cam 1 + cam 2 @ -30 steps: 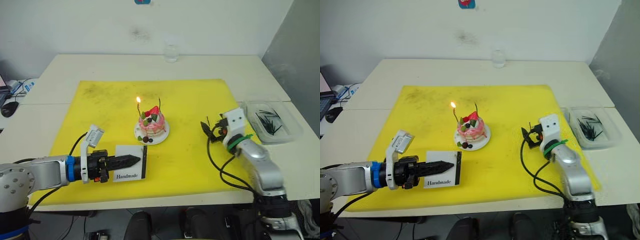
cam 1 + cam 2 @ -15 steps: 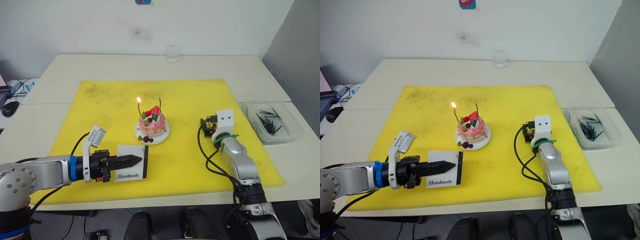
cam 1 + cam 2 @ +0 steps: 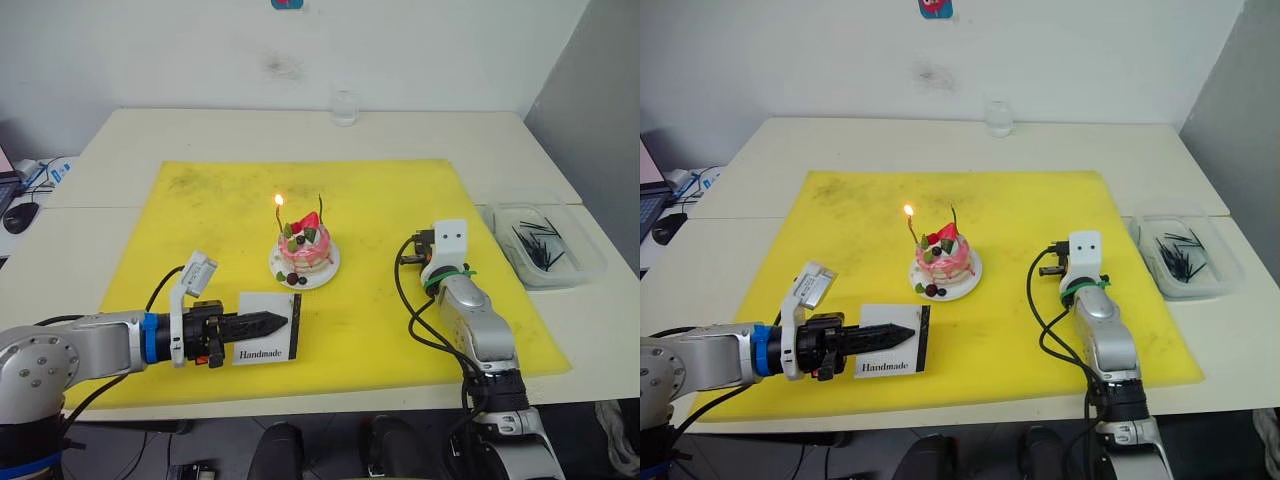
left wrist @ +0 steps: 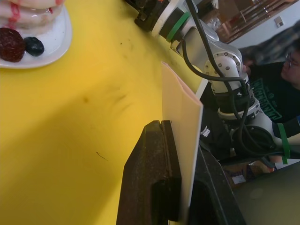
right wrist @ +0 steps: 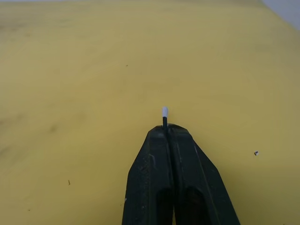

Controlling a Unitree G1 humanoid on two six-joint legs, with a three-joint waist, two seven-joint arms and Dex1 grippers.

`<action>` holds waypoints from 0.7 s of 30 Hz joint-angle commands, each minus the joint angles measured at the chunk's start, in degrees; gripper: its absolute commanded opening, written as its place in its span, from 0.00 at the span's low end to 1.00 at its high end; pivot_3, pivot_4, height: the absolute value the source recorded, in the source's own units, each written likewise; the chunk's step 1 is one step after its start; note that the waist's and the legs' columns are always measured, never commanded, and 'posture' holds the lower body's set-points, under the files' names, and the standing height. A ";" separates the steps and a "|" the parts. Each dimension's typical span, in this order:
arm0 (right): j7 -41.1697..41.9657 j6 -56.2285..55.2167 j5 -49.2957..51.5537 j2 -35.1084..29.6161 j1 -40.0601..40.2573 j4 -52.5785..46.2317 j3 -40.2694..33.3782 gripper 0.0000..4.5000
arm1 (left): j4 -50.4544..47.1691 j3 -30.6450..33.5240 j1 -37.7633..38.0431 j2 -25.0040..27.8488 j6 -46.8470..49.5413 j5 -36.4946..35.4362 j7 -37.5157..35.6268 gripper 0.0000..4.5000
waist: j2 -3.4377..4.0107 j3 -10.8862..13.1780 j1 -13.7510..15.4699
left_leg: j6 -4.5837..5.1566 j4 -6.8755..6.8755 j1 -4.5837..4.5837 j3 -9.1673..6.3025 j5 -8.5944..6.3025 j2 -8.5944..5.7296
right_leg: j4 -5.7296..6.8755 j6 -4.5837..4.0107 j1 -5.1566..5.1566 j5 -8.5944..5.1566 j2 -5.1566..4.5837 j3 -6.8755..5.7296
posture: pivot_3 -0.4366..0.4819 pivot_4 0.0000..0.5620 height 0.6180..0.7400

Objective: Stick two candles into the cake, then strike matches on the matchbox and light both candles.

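Observation:
The cake (image 3: 304,250) sits on its white plate (image 3: 278,270) in the middle of the yellow mat (image 3: 400,200). Two candles stand in it: the left candle (image 3: 279,216) burns with a small flame, the right candle (image 3: 320,208) shows no flame. My left gripper (image 3: 275,322) is shut on the white matchbox (image 3: 268,340), held on edge in front of the cake. To the right of the cake, my right gripper (image 5: 167,127) hangs low over the mat. It is shut on a match (image 5: 164,115) whose white tip sticks out past the fingertips.
A clear tray (image 3: 590,262) with several dark matches lies off the mat at the right. A small glass (image 3: 343,105) stands at the table's back edge. A person (image 4: 281,79) sits beyond the table in the left wrist view.
My right gripper has gone from open to shut and has come down lower over the mat. The left gripper and matchbox shifted slightly right.

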 commanded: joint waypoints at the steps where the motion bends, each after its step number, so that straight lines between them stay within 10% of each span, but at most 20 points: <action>1: 3.10 4.20 2.62 -1.44 0.49 -8.75 0.24 0.01 | -1.17 0.28 -0.09 0.76 -1.15 0.27 -0.83 0.00 | 0.01 0.01 0.02 | 0.00 0.00 -0.01 0.00 0.00 0.00 | 0.00 0.00 -0.01 0.00 0.00 0.00 | 0.48 0.27 1.00; 12: 21.06 26.12 16.58 -20.26 7.30 -37.10 1.28 0.01 | -0.73 -1.78 -1.23 1.00 -0.94 1.72 -3.15 0.00 | 0.04 0.03 0.13 | 0.00 -0.02 -0.02 0.00 0.00 0.00 | -0.03 0.01 -0.02 -0.01 -0.08 -0.03 | 0.48 0.27 1.00; 21: 29.35 17.07 16.23 -31.89 20.94 -40.34 3.90 0.01 | -1.48 -3.76 -0.89 1.91 -0.92 3.73 -6.33 0.00 | 0.01 0.02 -0.06 | 0.00 -0.02 -0.01 0.01 0.00 -0.05 | -0.07 -0.01 -0.02 -0.05 -0.07 -0.02 | 0.48 0.27 1.00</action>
